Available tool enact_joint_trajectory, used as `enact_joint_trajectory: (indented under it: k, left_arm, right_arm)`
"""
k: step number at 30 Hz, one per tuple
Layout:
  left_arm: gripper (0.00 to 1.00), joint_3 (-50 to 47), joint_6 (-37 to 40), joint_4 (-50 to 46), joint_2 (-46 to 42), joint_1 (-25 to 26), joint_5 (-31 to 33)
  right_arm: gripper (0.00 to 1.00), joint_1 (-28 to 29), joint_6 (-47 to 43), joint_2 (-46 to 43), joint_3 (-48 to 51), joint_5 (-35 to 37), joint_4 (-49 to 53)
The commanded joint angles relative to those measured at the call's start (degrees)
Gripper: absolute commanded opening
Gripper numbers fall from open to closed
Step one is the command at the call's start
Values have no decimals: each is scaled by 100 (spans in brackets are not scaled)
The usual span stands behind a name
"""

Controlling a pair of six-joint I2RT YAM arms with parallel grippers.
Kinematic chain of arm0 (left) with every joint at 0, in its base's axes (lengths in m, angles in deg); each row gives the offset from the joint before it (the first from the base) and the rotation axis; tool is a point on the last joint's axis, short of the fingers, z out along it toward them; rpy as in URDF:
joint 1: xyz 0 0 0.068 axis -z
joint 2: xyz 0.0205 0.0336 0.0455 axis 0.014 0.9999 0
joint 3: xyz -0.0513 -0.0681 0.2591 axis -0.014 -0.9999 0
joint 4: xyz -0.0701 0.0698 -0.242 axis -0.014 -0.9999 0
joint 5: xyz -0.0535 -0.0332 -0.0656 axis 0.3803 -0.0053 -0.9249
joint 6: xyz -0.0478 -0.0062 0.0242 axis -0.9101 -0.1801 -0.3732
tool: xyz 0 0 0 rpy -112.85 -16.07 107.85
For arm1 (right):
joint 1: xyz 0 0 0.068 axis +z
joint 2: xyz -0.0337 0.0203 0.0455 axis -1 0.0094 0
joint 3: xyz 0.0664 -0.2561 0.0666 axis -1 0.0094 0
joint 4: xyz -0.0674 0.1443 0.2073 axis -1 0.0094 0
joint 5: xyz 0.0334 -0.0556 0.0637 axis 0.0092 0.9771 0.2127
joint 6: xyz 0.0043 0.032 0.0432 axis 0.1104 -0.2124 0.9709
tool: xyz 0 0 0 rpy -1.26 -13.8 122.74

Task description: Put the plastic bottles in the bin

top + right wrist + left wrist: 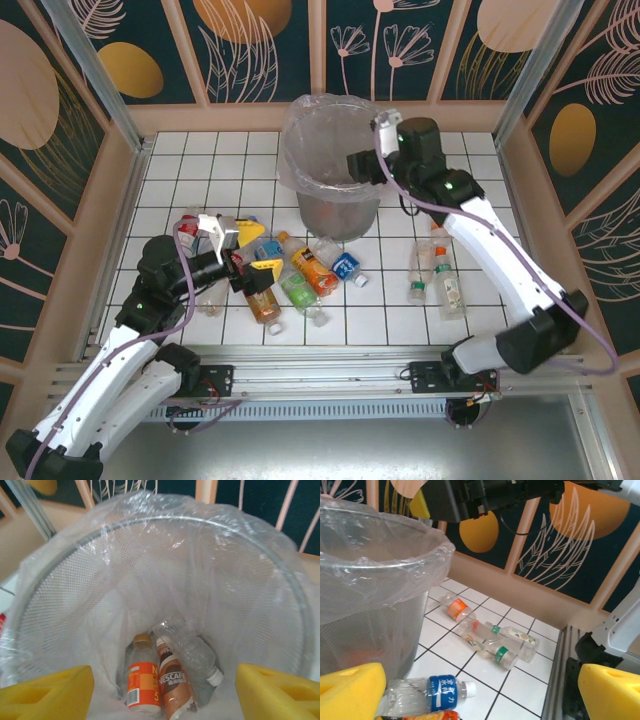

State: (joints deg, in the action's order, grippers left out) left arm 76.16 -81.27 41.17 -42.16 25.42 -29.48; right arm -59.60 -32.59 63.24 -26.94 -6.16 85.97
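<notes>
Hovering over the bin (60, 605) mouth: right claw (161, 692), jaws spread wide, nothing between the yellow pads (45, 692). Straight below it, at the bottom of the clear bag liner (165, 545), three plastic bottles lie packed together. They are an orange-label bottle (142, 680) with a brown cap, a brown Nescafe bottle (175, 682) touching it, and a clear bottle (190, 652) with a white cap lying tilted beside the Nescafe one.

Left claw (480, 695) is high over the white tiled table (520, 680), wide open too, gripping nothing. A blue-label bottle (427, 695) with a white cap lies on its side on the tiles well below the pads, towards the bin-side pad (350, 690) but touching neither. An orange label edge shows just under it. The bin wall is close ahead of this claw, on that same side.

Further ahead and well apart from the left claw, three more bottles cluster on the tiles: an orange-banded bottle (455, 609) nearest the bin, then two green-marked bottles (522, 639) lying against each other.

From overhead, the left claw hovers high above the heap of bottles (300, 275) on the near side of the bin.
</notes>
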Motion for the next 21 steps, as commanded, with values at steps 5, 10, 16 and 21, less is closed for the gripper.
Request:
enact_joint_trajectory:
  k: [5,10,16,21]
  left_arm:
    - [98,65,-189,300,88,24,-806]
    - [98,65,-291,356,192,24,-954]
    - [98,-13,-534,622,262,19,-960]
    - [99,-115,-732,863,311,44,-885]
  right_arm:
    - [75,28,1546,-1292,969,1221,285]
    - [74,-22,2510,-1993,1695,1914,921]
    - [70,-422,2998,-2364,2549,1673,1264]
    - [69,-958,3079,-2287,3324,1071,952]
